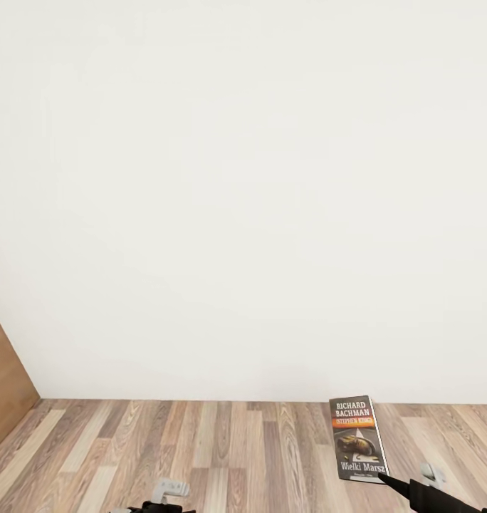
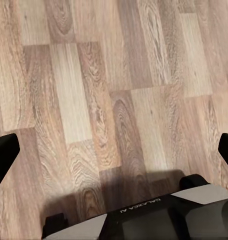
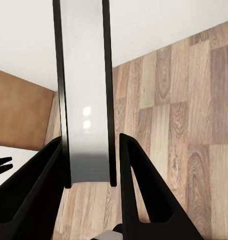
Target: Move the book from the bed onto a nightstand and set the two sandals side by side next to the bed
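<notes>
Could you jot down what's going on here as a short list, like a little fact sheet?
Setting: wood-plank floor meeting a plain white wall
Held item: the book, upright, cover reading Richard Bachman
Holder: right gripper, fingers closed on the book's lower edge
Other arm: left gripper, open, holding nothing, above bare floor
Side detail: brown wooden panel at the left edge
</notes>
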Tool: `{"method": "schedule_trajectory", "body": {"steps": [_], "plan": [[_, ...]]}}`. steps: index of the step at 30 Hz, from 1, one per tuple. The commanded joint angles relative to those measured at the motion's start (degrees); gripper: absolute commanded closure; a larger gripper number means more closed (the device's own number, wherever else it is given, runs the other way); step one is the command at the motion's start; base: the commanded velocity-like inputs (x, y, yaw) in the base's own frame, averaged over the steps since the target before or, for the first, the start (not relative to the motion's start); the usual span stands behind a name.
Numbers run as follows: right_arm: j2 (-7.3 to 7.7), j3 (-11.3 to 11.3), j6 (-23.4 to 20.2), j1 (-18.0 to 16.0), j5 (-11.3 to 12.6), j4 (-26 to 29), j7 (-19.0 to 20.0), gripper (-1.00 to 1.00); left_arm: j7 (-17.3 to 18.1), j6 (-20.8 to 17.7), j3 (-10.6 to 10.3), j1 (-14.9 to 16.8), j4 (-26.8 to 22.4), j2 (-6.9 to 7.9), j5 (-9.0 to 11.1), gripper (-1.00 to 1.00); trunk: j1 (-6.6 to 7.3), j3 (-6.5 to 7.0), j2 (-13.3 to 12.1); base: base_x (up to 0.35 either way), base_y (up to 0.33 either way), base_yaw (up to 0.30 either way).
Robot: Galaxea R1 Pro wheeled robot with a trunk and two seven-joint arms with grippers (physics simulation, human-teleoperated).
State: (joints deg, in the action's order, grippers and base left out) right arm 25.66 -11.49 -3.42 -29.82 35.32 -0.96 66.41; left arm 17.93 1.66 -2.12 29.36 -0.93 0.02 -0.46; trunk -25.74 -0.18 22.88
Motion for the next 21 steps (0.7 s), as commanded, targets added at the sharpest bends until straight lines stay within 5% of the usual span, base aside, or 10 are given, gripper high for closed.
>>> {"method": "schedule_trajectory", "body": {"steps": [1,7,11,15,21], "plan": [[0.00,-0.3,-0.4,-0.1,0.6,-0.1,0.2,1.00,-0.1,0.2,-0.2,-0.2,0.0,-0.08,-0.1,-1.00,-0.05,-0.02,0.0,0.261,0.000,0.000],[0.00,-0.3,-0.4,-0.1,0.6,-0.1,0.2,1.00,-0.6,0.2,-0.2,-4.8,0.0,0.35,-0.4,-1.00,-0.05,-0.02,0.0,0.242,0.000,0.000],[0.00,-0.3,-0.4,-0.1,0.6,-0.1,0.1,1.00,-0.6,2.7,-0.4,-9.1,-0.1,0.36,-2.4,-1.00,-0.05,-0.02,0.0,0.175,0.000,0.000],[0.00,-0.3,-0.4,-0.1,0.6,-0.1,0.1,1.00,-0.6,5.8,-0.4,-10.1,-0.1,0.42,-4.6,-1.00,-0.05,-0.02,0.0,0.153,0.000,-0.026],[0.00,-0.2,-0.4,-0.1,0.6,-0.5,0.1,1.00,-0.6,6.7,-0.3,-10.4,0.0,0.44,-5.3,-1.00,-0.05,-0.02,0.0,0.093,0.000,-0.166]]}}
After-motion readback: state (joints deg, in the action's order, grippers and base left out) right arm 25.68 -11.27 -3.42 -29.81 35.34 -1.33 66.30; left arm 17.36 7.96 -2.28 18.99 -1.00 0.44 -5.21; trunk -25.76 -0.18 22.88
